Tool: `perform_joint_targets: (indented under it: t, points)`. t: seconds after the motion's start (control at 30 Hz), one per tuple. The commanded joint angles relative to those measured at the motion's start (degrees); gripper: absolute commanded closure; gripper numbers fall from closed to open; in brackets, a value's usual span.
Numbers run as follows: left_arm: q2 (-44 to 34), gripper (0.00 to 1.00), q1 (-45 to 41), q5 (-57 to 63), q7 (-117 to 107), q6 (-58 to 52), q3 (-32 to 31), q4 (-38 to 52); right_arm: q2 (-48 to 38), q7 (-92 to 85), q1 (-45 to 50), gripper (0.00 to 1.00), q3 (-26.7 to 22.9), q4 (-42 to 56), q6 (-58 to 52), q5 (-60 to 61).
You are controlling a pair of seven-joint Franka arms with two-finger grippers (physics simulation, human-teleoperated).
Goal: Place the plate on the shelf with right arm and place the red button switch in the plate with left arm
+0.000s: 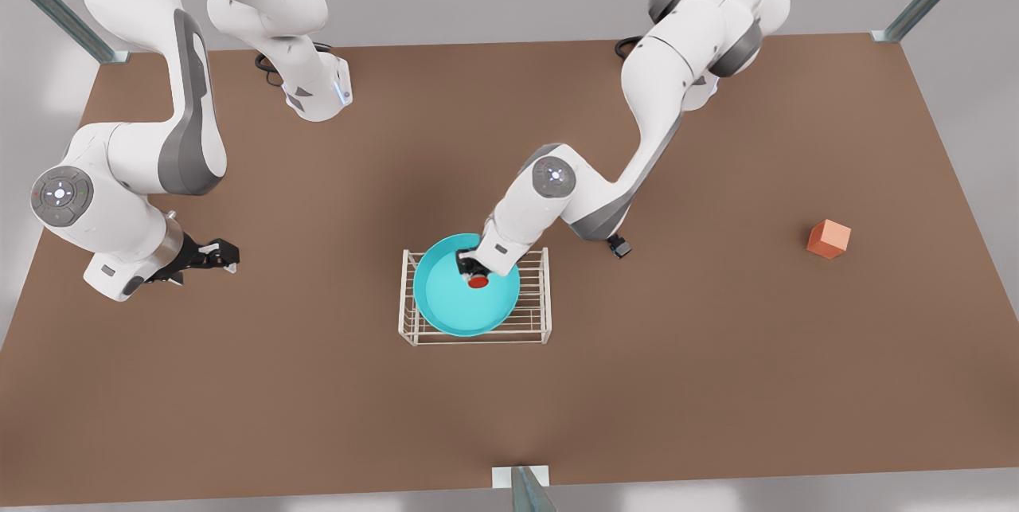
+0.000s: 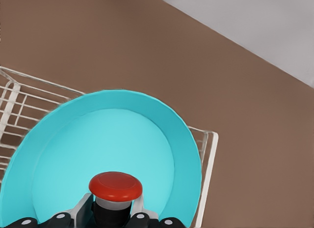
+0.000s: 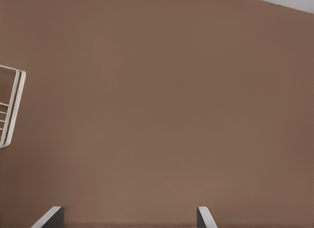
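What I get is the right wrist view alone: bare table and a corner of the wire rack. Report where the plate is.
Observer: The plate lies on top of the shelf, near the table's middle in the front view.
Operator: Give me the red button switch.
Observer: The red button switch is over the plate's floor, with the jaws of the left gripper closed on its dark body.
Operator: Place my own arm.
Observer: The right gripper waits, jaws open, high over the table at the front view's left, apart from the shelf.
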Motion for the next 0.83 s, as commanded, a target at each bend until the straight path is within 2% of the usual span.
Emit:
perform_joint_targets:
  t: [0.0, 0.13, 0.17, 0.2, 0.23, 0.27, 0.33, 0.37, 0.4, 0.5, 0.8]
  points:
    - [0.25, 0.0, -0.02, 0.85, -23.51, 9.13, 0.71, 0.12, -0.06, -1.11, 0.0, 0.0, 0.0, -0.01, -0.01, 0.04]
    - [0.07, 0.0, -0.63, 5.15, -22.54, 8.16, 0.62, -0.58, -0.06, -1.11, 0.0, 0.0, 0.0, -0.01, -0.1, 0.04]
    - [-0.89, 0.0, -0.46, 11.2, -19.58, -3.9, 0.18, -0.5, -0.06, -1.02, 0.0, 0.0, 0.0, 0.08, -0.1, 0.04]
    - [-6.24, 0.0, 4.62, 7.55, 5.66, -27.09, -0.87, -0.41, -0.06, -1.02, 0.0, 0.0, 0.0, -0.01, -0.1, 0.04]
    - [-13.37, 0.0, 15.09, 4.54, 30.7, -44.29, -0.87, -0.41, 0.03, -1.11, 0.0, 0.0, 0.0, -0.01, -0.1, 0.04]
    - [-16.27, 0.0, 21.86, 4.63, 41.34, -50.54, -0.96, -0.41, -0.06, -1.11, 0.0, 0.0, 0.0, -0.01, -0.1, 0.04]
    - [-20.84, 0.0, 32.14, 4.63, 54.27, -56.0, -0.61, -2.25, -0.06, -1.02, 0.0, 0.0, 0.0, 0.08, -0.1, 0.13]
    - [-25.4, 0.0, 29.88, 0.95, 59.54, -53.03, 8.67, -7.51, -0.06, -1.11, 0.0, 0.0, 0.0, -0.01, -0.1, 0.13]
    - [-39.8, 0.0, 26.97, -5.3, 61.48, -33.64, 15.82, -30.93, -0.06, -1.11, 0.0, 0.0, 0.0, -0.01, -0.1, 0.13]
    - [-39.04, 0.0, 26.35, -4.95, 61.22, -36.83, 15.56, -29.5, -0.06, -1.11, 0.0, 0.0, 0.0, -0.01, -0.1, 0.13]
    - [-37.02, 0.0, 25.56, -4.16, 61.83, -36.75, 15.03, -26.86, 0.38, -0.93, 0.0, 0.0, 0.0, 0.61, -1.24, 0.3]
